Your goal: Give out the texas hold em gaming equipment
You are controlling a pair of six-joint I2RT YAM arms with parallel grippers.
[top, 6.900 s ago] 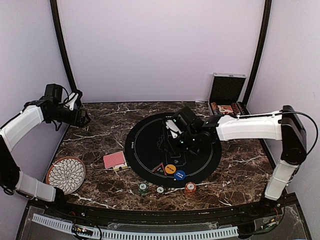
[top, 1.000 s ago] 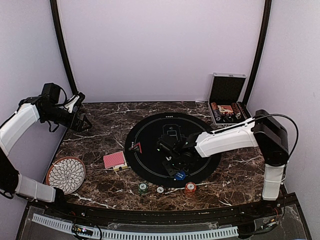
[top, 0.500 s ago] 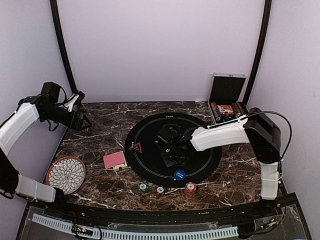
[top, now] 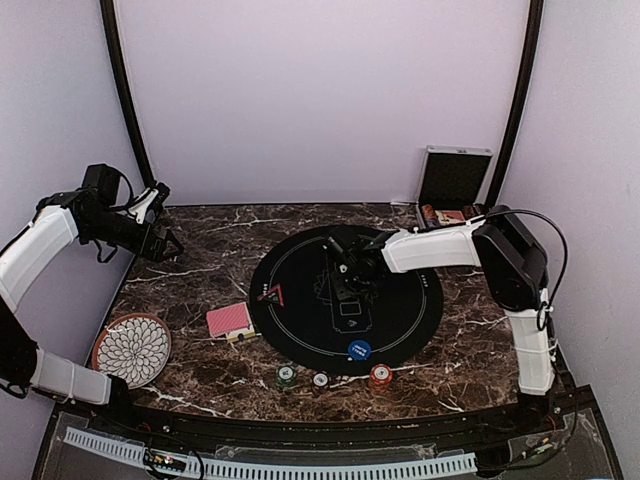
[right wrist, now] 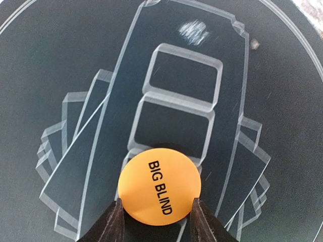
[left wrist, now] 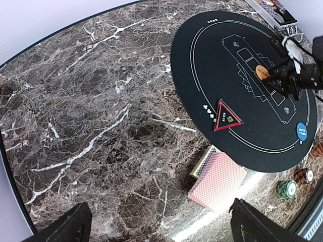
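Observation:
My right gripper (top: 346, 270) is shut on the orange "BIG BLIND" disc (right wrist: 159, 185) and holds it by its edges just above the middle of the black round mat (top: 400, 320). The disc also shows in the left wrist view (left wrist: 261, 71). The blue disc (top: 359, 350) lies at the mat's near edge. Red-backed cards (top: 229, 320) lie left of the mat. Green (top: 287, 376), dark brown and red (top: 380, 376) chips sit near the table's front. My left gripper (top: 165, 243) is open and empty, high over the far left of the table.
A red-edged triangle marker (top: 270, 294) lies on the mat's left rim. The flower-patterned plate (top: 131, 348) is at the front left. The open chip case (top: 452, 195) stands at the back right corner. Purple walls enclose the marble table.
My right gripper has moved from the mat's near part toward its middle, carrying the orange disc. The blue disc is uncovered. The left arm has not moved.

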